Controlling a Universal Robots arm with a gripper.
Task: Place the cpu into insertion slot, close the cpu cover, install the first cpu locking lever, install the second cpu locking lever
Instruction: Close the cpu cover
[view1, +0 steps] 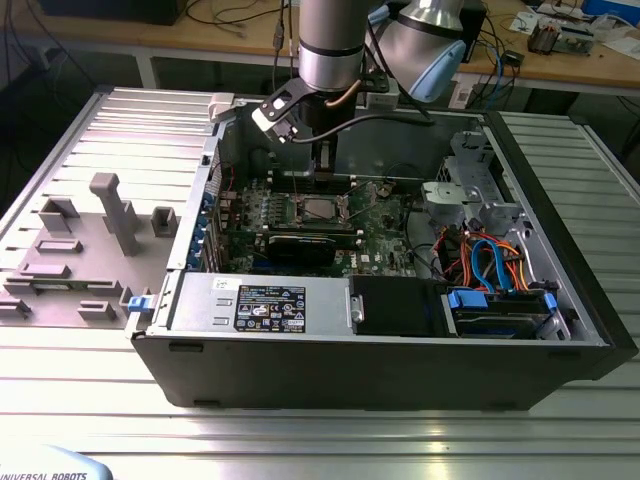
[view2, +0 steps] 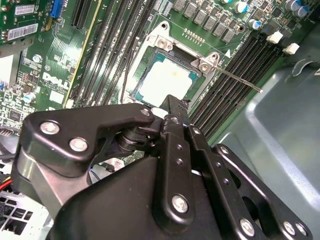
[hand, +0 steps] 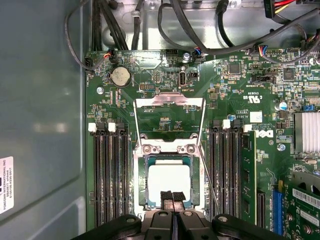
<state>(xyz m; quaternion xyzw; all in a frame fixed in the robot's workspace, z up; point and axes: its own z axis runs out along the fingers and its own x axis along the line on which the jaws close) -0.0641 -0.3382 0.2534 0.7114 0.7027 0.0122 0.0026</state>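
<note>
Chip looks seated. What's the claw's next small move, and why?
Probably lift the claw straight up. The small square silvery-topped cpu appears to lie flat in the socket, the claw's shut tips sit over its edge, and the thin silvery metal cpu cover frame lies folded back off the socket, so it needs clearance to swing down.

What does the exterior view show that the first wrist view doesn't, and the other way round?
Exterior view: the robot arm, the whole open computer case and grey fixtures beside it. First wrist view: a close look at the cpu cover flipped open, a coin battery, the fingers shut by the cpu. Both: the cpu seated in its socket.
</note>
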